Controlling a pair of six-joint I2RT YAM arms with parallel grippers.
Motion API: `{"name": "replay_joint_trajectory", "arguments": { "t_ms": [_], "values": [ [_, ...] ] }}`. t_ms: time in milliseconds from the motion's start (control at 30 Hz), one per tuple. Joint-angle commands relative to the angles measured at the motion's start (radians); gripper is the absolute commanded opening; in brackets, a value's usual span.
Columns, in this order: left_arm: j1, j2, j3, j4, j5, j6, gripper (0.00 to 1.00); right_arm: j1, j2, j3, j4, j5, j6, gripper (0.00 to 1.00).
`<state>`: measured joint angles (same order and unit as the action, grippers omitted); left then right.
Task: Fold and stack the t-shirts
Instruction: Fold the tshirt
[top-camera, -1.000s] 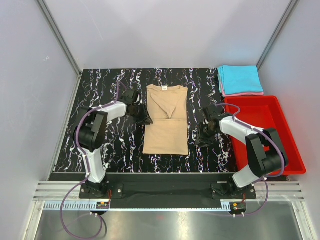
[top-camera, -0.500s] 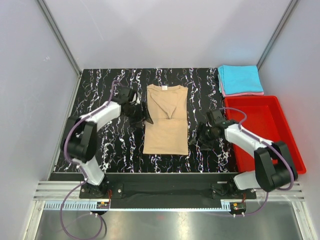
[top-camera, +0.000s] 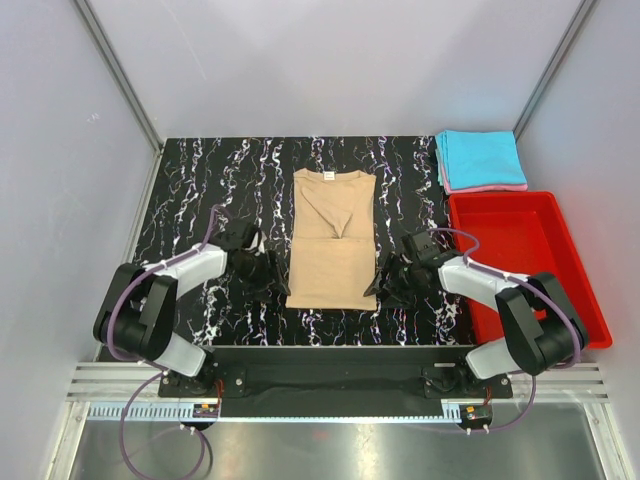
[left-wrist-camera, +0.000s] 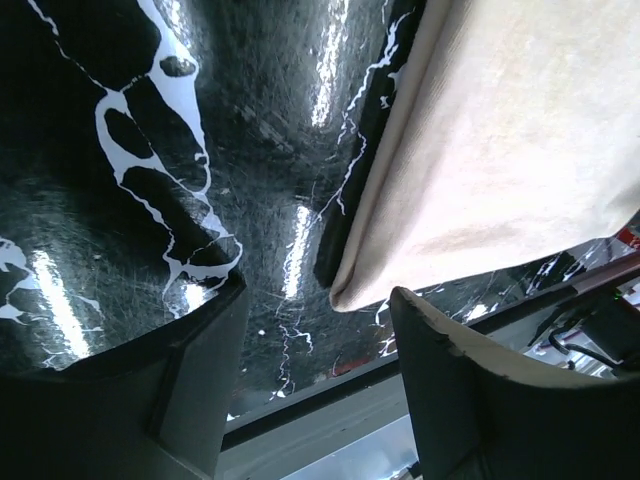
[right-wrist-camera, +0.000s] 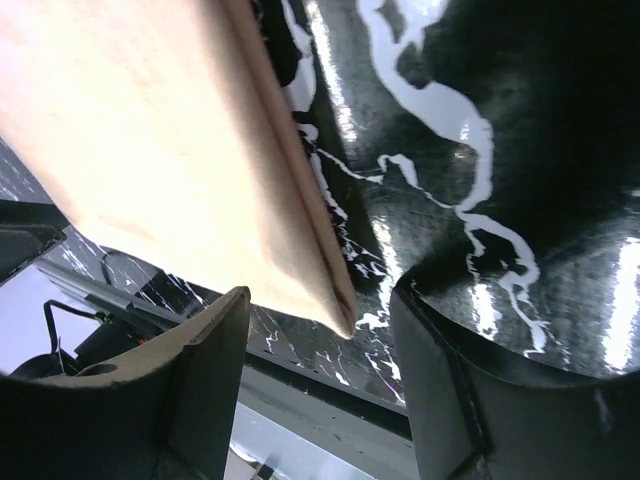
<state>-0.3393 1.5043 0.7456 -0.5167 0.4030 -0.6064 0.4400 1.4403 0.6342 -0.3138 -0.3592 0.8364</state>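
A tan t-shirt (top-camera: 333, 245) lies folded into a long strip in the middle of the black marble table (top-camera: 200, 190), its neck label at the far end. My left gripper (top-camera: 278, 288) is low at the shirt's near left corner and stands open. In the left wrist view that corner of the tan shirt (left-wrist-camera: 480, 160) pokes into the open gap of the left gripper (left-wrist-camera: 320, 298), unclamped. My right gripper (top-camera: 377, 287) is open at the near right corner. There the tan shirt (right-wrist-camera: 150, 140) tapers between the fingers of the right gripper (right-wrist-camera: 320, 300). A folded cyan t-shirt (top-camera: 481, 157) rests on a pink one (top-camera: 495, 187) at the far right.
A red plastic bin (top-camera: 525, 245) stands at the table's right edge, just beyond the right arm. The table's near edge and a metal rail (top-camera: 330, 385) run close behind both grippers. Grey walls enclose the left, far and right sides.
The left gripper has moved along the tan shirt's left edge toward me, down to its near corner; the right gripper has moved slightly inward to the other near corner. Their jaws have opened wider. The shirt lies as before.
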Motion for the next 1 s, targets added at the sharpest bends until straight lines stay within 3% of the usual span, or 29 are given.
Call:
{"name": "replay_joint_trajectory", "arguments": {
  "t_ms": [0,467,967],
  "values": [
    [-0.018,-0.015,-0.051,0.067,-0.013,-0.032,0.65,0.017,0.02,-0.019,0.042,0.008,0.018,0.65],
    [-0.121,-0.007,-0.061,0.024,-0.116,-0.098,0.57,0.035,-0.055,-0.073,-0.004,0.032,0.046,0.6],
    [-0.122,-0.01,-0.146,0.095,-0.069,-0.127,0.5,0.051,-0.052,-0.119,0.061,0.068,0.078,0.41]
  ]
}}
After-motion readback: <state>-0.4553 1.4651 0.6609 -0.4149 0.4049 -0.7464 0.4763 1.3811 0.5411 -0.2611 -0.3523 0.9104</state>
